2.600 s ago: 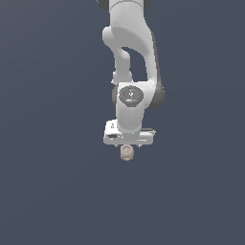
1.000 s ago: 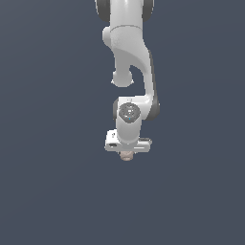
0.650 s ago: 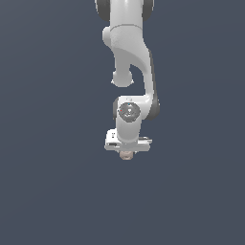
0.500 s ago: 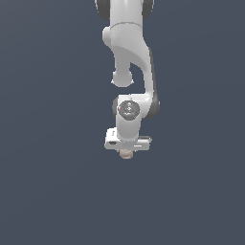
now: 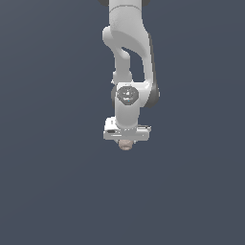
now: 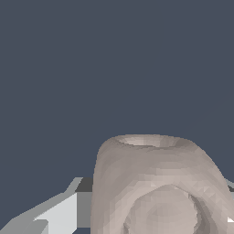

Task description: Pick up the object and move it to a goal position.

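1. Looking at the exterior view, we see our arm (image 5: 128,57) reaching down with the white gripper (image 5: 126,142) low in the picture. The beige-pink lump (image 5: 126,145) peeks out just beneath it, tucked between the fingers. Against the earlier pictures the wrist has risen slightly and the lump has travelled with the gripper, sitting a touch higher than before. We judge it is lifted and being carried toward the goal, though no goal marker shows.

2. Turning to the wrist view, the lump (image 6: 155,187) fills the near part of the picture, its ringed face toward the camera, with a grey-white finger (image 6: 59,215) pressed against its side. We read the gripper as closed snugly on the lump, jaws only as far apart as its width.
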Controlling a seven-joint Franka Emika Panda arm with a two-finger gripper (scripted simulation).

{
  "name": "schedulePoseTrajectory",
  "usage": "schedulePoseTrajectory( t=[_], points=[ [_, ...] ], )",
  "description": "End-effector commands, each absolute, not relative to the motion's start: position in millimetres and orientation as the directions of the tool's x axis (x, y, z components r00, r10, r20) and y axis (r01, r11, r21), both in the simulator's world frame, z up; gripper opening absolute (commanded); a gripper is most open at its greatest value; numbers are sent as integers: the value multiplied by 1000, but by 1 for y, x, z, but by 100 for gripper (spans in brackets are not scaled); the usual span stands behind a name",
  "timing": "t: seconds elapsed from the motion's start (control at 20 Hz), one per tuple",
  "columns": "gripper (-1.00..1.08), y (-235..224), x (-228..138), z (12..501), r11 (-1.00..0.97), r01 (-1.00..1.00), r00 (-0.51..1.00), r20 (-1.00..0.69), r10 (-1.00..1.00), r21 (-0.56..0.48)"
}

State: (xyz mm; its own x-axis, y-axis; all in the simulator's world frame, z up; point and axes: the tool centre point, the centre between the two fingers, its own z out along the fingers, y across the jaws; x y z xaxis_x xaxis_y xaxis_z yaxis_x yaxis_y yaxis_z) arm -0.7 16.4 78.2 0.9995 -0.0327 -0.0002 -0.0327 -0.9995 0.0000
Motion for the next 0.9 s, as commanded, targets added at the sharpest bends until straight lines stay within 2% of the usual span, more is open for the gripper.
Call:
schedulePoseTrajectory(
  t=[0.0,0.45,0.85],
  points=[
    [-100,15,-13,91,-999,-33,999,1,-33,0],
    [-100,10,-47,129,-999,-33,999,0,-33,0],
    [-100,8,-58,143,-999,-33,999,0,-33,0]
  ],
)
